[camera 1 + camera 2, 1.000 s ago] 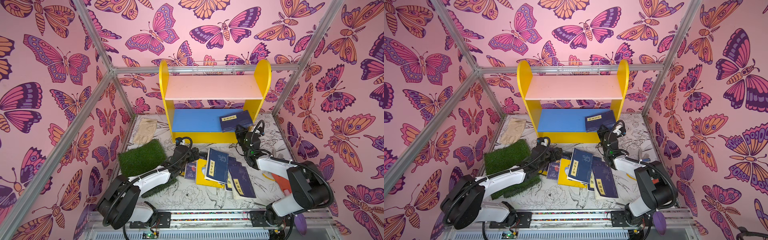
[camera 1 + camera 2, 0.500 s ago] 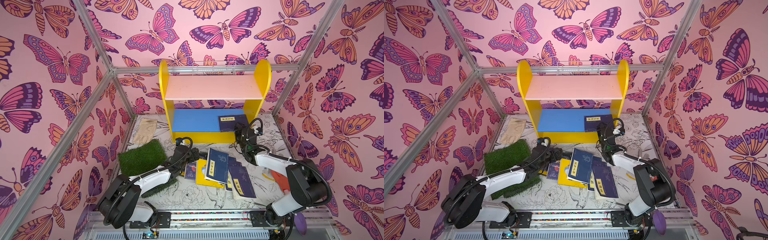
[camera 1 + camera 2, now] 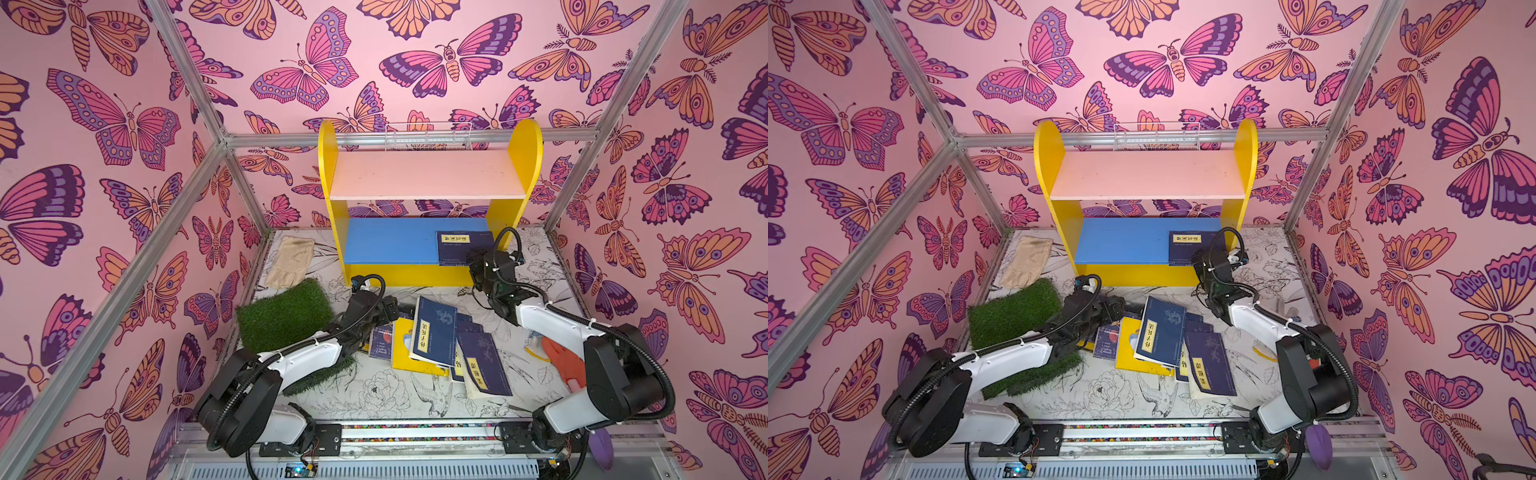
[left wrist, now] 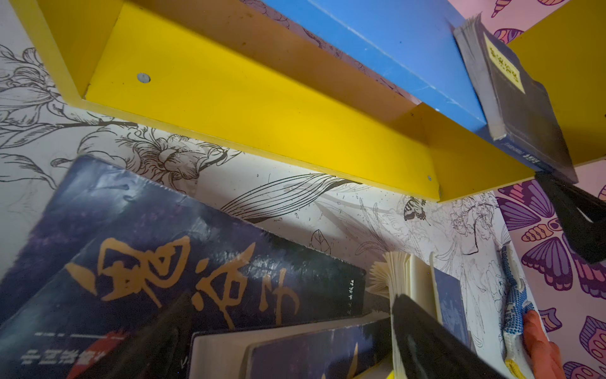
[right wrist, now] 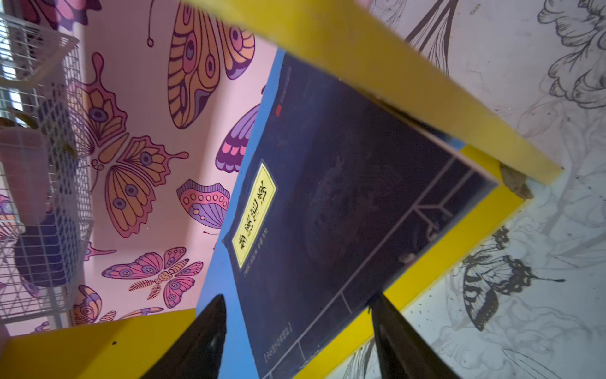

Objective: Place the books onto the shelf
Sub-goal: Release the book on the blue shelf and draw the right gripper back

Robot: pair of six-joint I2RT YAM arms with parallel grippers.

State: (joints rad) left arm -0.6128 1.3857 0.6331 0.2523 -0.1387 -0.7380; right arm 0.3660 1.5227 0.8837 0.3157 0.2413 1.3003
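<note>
We see the right end effector (image 5: 298,300) at the right end of the shelf (image 3: 332,166). Its jaws stand apart on either side of the near edge of a navy book (image 3: 461,249) without pinching it, so it holds nothing. That book lies flat on the blue lower board (image 3: 386,243), label up, near the right side panel, with its near edge slightly past the board's front.

The other books (image 3: 457,353) lie in a loose, overlapping pile on the worktop (image 3: 374,395), in front of the shelf and between the two arms. From the right end effector the pile lies back toward the robot's base and a little to its left, well apart from the jaws.

The left end effector (image 4: 292,300) is much nearer. It is wide open and empty, low over the pile's left edge, above a black book (image 4: 164,262) with orange characters. The topmost navy book (image 3: 434,332) runs lengthwise from shelf toward base, slightly tilted. We judge the left arm better placed for the next pick.
</note>
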